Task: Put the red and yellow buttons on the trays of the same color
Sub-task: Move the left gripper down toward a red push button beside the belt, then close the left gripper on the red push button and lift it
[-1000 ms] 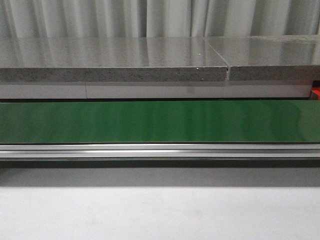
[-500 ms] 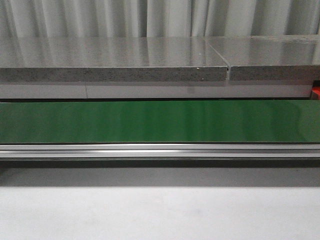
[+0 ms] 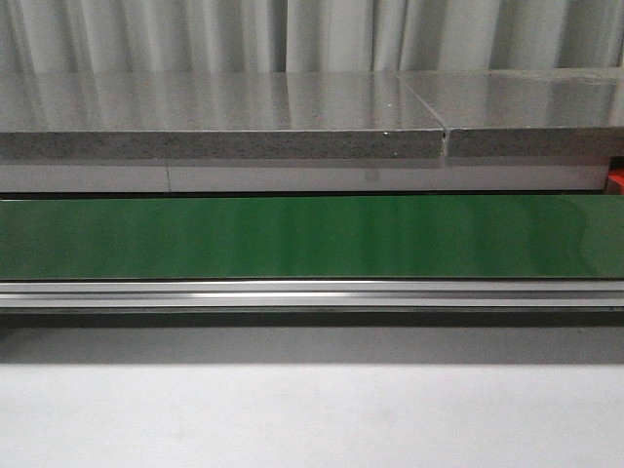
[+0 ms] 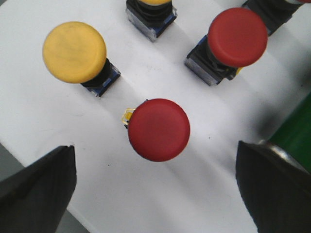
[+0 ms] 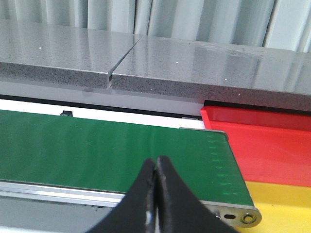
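In the left wrist view my left gripper (image 4: 155,187) is open above a white surface (image 4: 43,111), its dark fingers (image 4: 41,187) wide apart. A red button (image 4: 159,129) stands just ahead of the gap between them. A yellow button (image 4: 74,52) and a second red button (image 4: 237,37) stand farther on, and part of another yellow button (image 4: 154,2) shows at the frame edge. In the right wrist view my right gripper (image 5: 156,165) is shut and empty over the green belt (image 5: 97,150). A red tray (image 5: 267,145) and a yellow tray (image 5: 282,204) lie beyond the belt's end.
The front view shows the green conveyor belt (image 3: 312,237) with a metal rail (image 3: 312,292), a grey stone counter (image 3: 224,112) behind it and a white table (image 3: 312,414) in front. A sliver of the red tray (image 3: 616,179) shows at the right edge. No gripper shows there.
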Available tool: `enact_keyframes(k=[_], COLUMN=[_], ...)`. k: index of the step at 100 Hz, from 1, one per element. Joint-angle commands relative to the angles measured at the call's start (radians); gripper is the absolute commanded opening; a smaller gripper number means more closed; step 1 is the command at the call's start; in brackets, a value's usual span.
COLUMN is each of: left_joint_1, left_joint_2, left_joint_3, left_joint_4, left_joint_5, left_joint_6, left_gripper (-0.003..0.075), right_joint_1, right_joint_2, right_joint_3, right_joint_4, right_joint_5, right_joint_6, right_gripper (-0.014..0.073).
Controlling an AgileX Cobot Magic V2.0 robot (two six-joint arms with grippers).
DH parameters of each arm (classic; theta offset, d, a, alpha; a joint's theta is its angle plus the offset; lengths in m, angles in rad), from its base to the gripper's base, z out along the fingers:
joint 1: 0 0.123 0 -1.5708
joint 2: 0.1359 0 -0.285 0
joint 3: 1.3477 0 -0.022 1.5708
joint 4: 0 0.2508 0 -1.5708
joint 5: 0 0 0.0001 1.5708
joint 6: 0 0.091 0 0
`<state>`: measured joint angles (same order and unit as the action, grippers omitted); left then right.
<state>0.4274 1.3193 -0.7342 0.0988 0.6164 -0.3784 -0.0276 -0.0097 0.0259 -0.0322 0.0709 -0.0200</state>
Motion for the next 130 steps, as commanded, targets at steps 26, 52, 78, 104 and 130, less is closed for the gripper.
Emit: enact_keyframes(k=[26, 52, 78, 104, 130], left_joint_1=[0.004, 0.004, 0.004, 0.004, -0.082], left_joint_2=[0.071, 0.133, 0.135, 0.130, -0.015], left_joint_3=[-0.032, -0.034, -0.034, -0.034, -0.034], left_joint_4=[0.009, 0.009, 0.009, 0.006, 0.009], left_joint_5=[-0.097, -0.122, -0.137, -0.132, -0.082], left_joint_6=[-0.001, -0.001, -0.001, -0.001, 0.000], left_gripper=[0.0629, 0.0628, 0.0454, 0.0162, 0.0017], right_joint_1=[0.000, 0.000, 0.000, 0.000, 0.000], right_joint_2=[-0.017, -0.017, -0.017, -0.017, -0.017], right_joint_3=[-0.010, -0.010, -0.010, -0.010, -0.010], right_joint_4=[-0.009, -0.009, -0.009, -0.009, -0.009], right_joint_5=[-0.081, -0.081, -0.081, -0.081, -0.081], right_joint_6=[-0.002, -0.002, -0.002, -0.002, -0.002], right_gripper=[-0.0067, -0.0067, -0.0067, -0.0067, -0.0067])
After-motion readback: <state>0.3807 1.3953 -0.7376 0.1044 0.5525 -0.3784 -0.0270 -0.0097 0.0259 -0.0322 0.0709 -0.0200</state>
